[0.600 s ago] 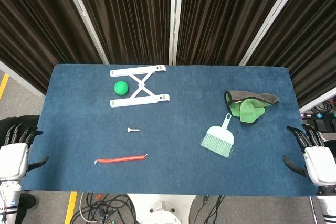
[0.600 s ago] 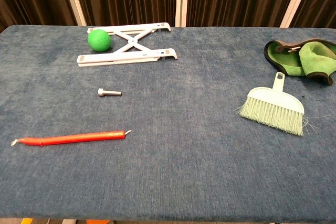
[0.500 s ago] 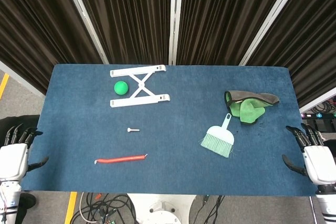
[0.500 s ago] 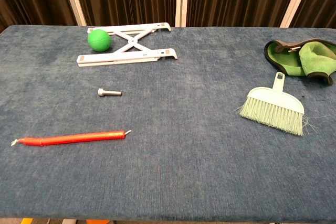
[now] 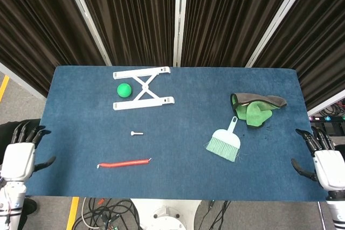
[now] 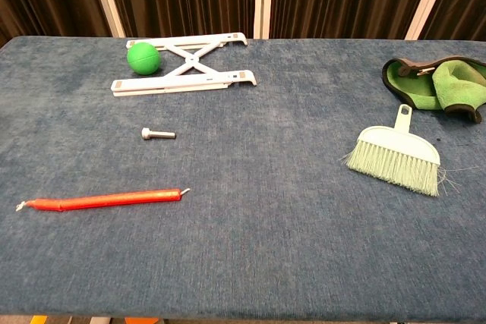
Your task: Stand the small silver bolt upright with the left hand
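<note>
The small silver bolt (image 5: 136,132) (image 6: 157,134) lies on its side on the blue table (image 5: 178,106), left of centre, with its head pointing left. My left hand (image 5: 20,157) hovers off the table's near-left corner, empty, with its fingers spread. It is far from the bolt. Beyond the near-right corner my right hand (image 5: 322,161) is also empty with fingers apart. The chest view shows neither hand.
A red stick lies in front of the bolt. A white folding stand (image 5: 142,95) (image 6: 184,64) and a green ball (image 5: 124,89) (image 6: 143,58) sit behind it. A mint brush (image 5: 225,141) (image 6: 396,157) and a green cloth (image 5: 255,108) (image 6: 437,85) are at the right.
My left hand has shifted slightly right and up, toward the table's edge. The bolt and the other objects have not moved.
</note>
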You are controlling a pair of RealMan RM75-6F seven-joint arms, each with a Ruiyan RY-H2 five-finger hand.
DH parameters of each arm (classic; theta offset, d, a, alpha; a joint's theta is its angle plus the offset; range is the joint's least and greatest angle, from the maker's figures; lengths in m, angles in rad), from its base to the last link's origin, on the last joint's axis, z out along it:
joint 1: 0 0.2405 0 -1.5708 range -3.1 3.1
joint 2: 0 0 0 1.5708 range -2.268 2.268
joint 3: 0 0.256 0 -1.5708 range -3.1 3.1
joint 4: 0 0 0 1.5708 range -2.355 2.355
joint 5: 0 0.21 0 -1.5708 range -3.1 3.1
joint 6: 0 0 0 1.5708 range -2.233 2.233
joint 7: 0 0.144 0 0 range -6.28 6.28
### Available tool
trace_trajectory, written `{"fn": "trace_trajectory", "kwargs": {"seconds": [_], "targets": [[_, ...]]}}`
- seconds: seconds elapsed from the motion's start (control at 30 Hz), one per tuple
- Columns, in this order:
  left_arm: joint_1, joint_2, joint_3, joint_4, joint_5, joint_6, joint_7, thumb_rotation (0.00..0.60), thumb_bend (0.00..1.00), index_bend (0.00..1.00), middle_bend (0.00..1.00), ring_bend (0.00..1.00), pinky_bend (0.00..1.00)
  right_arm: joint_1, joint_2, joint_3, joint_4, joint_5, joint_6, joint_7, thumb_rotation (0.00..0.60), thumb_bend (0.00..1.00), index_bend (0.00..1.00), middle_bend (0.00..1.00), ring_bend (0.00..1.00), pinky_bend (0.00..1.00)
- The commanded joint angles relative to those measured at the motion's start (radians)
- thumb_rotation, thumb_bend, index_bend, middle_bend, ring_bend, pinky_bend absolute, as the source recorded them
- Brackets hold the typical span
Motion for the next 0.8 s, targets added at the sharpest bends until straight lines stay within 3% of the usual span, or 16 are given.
{"fn": "trace_trajectory", "kwargs": {"seconds": [0.03,0.27,0.4,0.57,0.8], "targets": [[-0.086,0.011,-0.046,-0.034,0.018,-0.088,0.009,0.6,0.11,0.28,0.19,0.03,0.0,0.001,0.003,0.002,-0.002,-0.005,0.005,-0.002,0.6,0.2,0.12,0.18,0.02,0.04],[-0.326,-0.063,-0.169,-0.053,-0.108,-0.357,0.07,0.6,0.15,0.3,0.19,0.03,0.0,0.011,0.0,0.001,-0.001,-0.016,-0.006,-0.006,0.6,0.2,0.12,0.18,0.02,0.04],[-0.437,-0.147,-0.2,-0.003,-0.24,-0.48,0.15,0.6,0.17,0.34,0.19,0.03,0.0,0.01,0.002,0.001,0.0,0.0,-0.014,-0.008,0.6,0.2,0.12,0.18,0.02,0.04],[-0.538,-0.296,-0.206,0.102,-0.418,-0.538,0.264,0.6,0.21,0.38,0.19,0.03,0.0,0.013,0.0,0.003,0.0,0.016,-0.028,-0.01,0.6,0.2,0.12,0.18,0.02,0.04],[-0.612,-0.44,-0.178,0.219,-0.524,-0.535,0.359,0.6,0.28,0.45,0.19,0.03,0.0,0.021,-0.001,0.007,0.002,0.03,-0.047,-0.008,0.6,0.2,0.12,0.18,0.02,0.04]]}}
